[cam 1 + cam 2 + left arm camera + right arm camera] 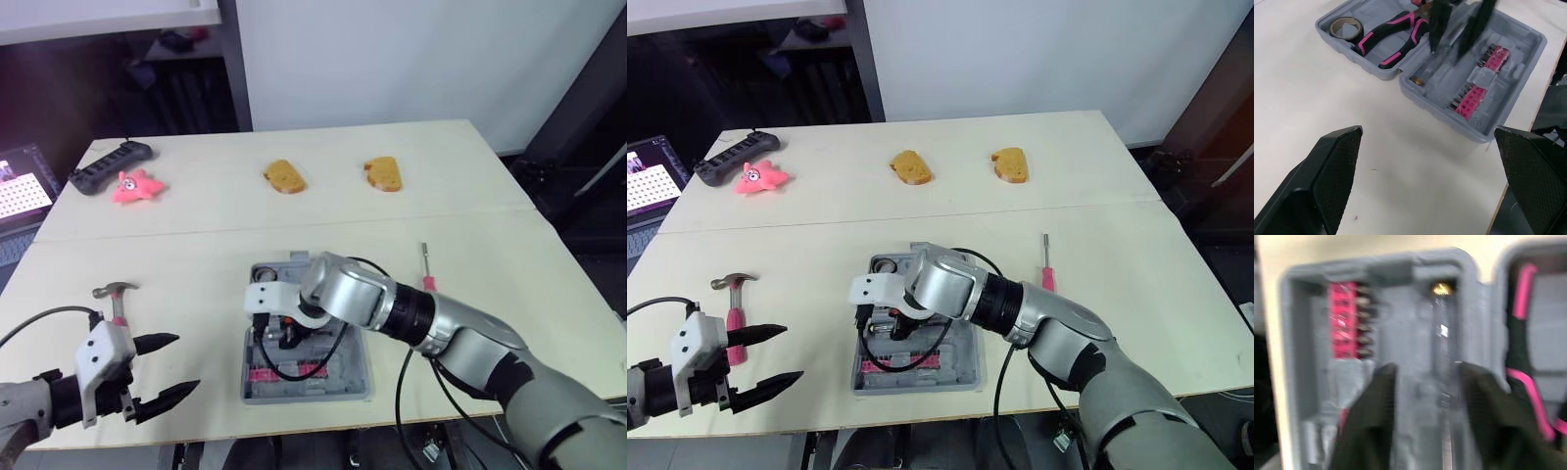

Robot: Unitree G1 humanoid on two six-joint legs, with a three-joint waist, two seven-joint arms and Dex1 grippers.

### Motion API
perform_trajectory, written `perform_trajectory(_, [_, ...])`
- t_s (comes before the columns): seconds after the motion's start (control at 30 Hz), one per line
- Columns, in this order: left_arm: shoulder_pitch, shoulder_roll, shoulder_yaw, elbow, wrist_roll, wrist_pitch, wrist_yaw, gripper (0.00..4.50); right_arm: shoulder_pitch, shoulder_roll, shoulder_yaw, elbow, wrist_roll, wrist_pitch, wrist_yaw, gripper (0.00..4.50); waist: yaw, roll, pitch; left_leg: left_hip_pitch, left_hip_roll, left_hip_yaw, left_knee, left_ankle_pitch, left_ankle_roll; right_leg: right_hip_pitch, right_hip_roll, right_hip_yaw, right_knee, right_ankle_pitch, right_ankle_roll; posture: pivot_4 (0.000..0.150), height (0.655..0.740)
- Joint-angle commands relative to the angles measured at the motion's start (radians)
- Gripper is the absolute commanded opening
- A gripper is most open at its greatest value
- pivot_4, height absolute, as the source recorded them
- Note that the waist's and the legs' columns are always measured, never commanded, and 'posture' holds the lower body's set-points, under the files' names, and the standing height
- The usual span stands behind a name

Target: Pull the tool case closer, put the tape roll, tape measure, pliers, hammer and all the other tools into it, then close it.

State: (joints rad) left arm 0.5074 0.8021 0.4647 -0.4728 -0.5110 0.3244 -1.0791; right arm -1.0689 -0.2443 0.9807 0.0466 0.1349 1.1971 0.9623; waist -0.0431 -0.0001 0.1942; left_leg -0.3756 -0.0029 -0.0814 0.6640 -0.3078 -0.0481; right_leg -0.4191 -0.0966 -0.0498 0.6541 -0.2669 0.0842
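Grey moulded plastic forms the tool case point(359, 380), which lies opened flat at the 6 o'clock edge of the pale, smooth table point(196, 250). Both halves are shaped into recessed pockets. In the half toward 12 o'clock, a tape roll point(1345, 27), a flat ring with a brown inner core, is seated in a corner pocket. Pliers point(1388, 39) with black and pink rubbery handles are laid just beside it. In the half toward 6 o'clock, a pink ridged bit holder point(1479, 83) is packed with small dark metal bits.

The right gripper point(1422, 377) is lowered into that half. Its black fingers are spread moderately, on either side of a long narrow groove, and nothing is seen clamped between them. A thin bright shape is seen in the groove, too blurred to be named.

The left gripper point(186, 362) is held at 8 o'clock from the case, above bare table. Its pointed, textured fingers are parted widely and nothing is held. A hammer point(116, 294), with a curved metal head and a pink grip, lies at 9 o'clock from the case, near this gripper. A slim screwdriver point(426, 269), with a steel shaft and a pink handle, is left at 2 o'clock from the case, well apart from it.
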Motion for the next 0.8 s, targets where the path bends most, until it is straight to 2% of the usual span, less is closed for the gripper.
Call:
perform_trajectory(0.03, [-0.015, 0.009, 0.011, -0.012, -0.023, 0.018, 0.002, 4.50, -0.032, -0.019, -0.057, -0.062, 0.016, 0.036, 0.001, 3.16, 0.001, 0.000, 0.000, 0.000, 0.000, 0.000, 0.000, 0.000, 0.000, 0.000, 0.000, 0.000, 0.000, 0.000, 0.000, 0.150, 0.7400])
perform_trajectory(0.23, [-0.037, 0.015, 0.002, -0.007, -0.022, 0.029, -0.010, 4.50, -0.038, -0.084, -0.158, -0.175, 0.091, 0.085, 0.032, 3.16, 0.001, 0.000, 0.000, 0.000, 0.000, 0.000, 0.000, 0.000, 0.000, 0.000, 0.000, 0.000, 0.000, 0.000, 0.000, 0.150, 0.7400])
perform_trajectory(0.3, [-0.049, 0.018, -0.003, -0.002, -0.023, 0.032, -0.015, 4.50, 0.002, -0.092, -0.246, -0.211, 0.133, 0.058, 0.036, 3.16, 0.000, 0.000, 0.000, 0.000, 0.000, 0.000, 0.000, 0.000, 0.000, 0.000, 0.000, 0.000, 0.000, 0.000, 0.000, 0.150, 0.7400])
perform_trajectory(0.4, [-0.068, 0.023, -0.011, 0.008, -0.022, 0.035, -0.024, 4.50, 0.125, -0.105, -0.379, -0.248, 0.146, -0.121, 0.004, 3.16, 0.001, -0.001, -0.001, 0.000, 0.000, 0.000, -0.001, 0.000, 0.000, 0.000, 0.000, 0.000, 0.000, 0.000, 0.000, 0.150, 0.7400])
perform_trajectory(0.5, [-0.088, 0.032, -0.018, 0.020, -0.022, 0.037, -0.033, 4.50, 0.200, -0.142, -0.389, -0.234, 0.137, -0.250, 0.038, 3.16, 0.005, -0.001, -0.001, 0.000, 0.000, 0.001, -0.001, 0.000, 0.000, 0.000, 0.000, 0.000, -0.001, 0.000, 0.000, 0.150, 0.7400])
perform_trajectory(0.63, [-0.114, 0.043, -0.027, 0.036, -0.022, 0.037, -0.047, 4.50, 0.281, -0.115, -0.426, -0.179, 0.182, -0.303, 0.058, 1.96, 0.002, -0.002, -0.001, 0.000, 0.000, 0.001, 0.000, 0.000, 0.000, 0.001, 0.001, 0.001, 0.000, 0.000, 0.000, 0.150, 0.7400])
perform_trajectory(0.67, [-0.118, 0.045, -0.027, 0.039, -0.021, 0.037, -0.050, 4.50, 0.296, -0.115, -0.419, -0.162, 0.164, -0.346, 0.055, 1.37, 0.000, -0.002, -0.001, 0.000, 0.000, 0.001, 0.000, 0.000, 0.000, 0.000, 0.001, 0.001, 0.000, 0.000, 0.000, 0.150, 0.7400])
perform_trajectory(0.77, [-0.127, 0.053, -0.024, 0.044, -0.023, 0.040, -0.058, 4.50, 0.322, -0.108, -0.403, -0.092, 0.121, -0.429, 0.042, 0.04, -0.001, -0.002, -0.001, 0.001, 0.001, 0.001, -0.001, 0.000, 0.000, 0.000, 0.001, 0.001, 0.000, 0.000, 0.000, 0.150, 0.7400])
perform_trajectory(0.8, [-0.128, 0.056, -0.022, 0.047, -0.023, 0.039, -0.061, 4.50, 0.329, -0.105, -0.398, -0.072, 0.109, -0.449, 0.040, 0.04, 0.000, -0.002, -0.001, 0.001, 0.001, 0.002, -0.001, 0.000, 0.000, 0.000, 0.001, 0.002, 0.000, 0.000, 0.000, 0.150, 0.7400])
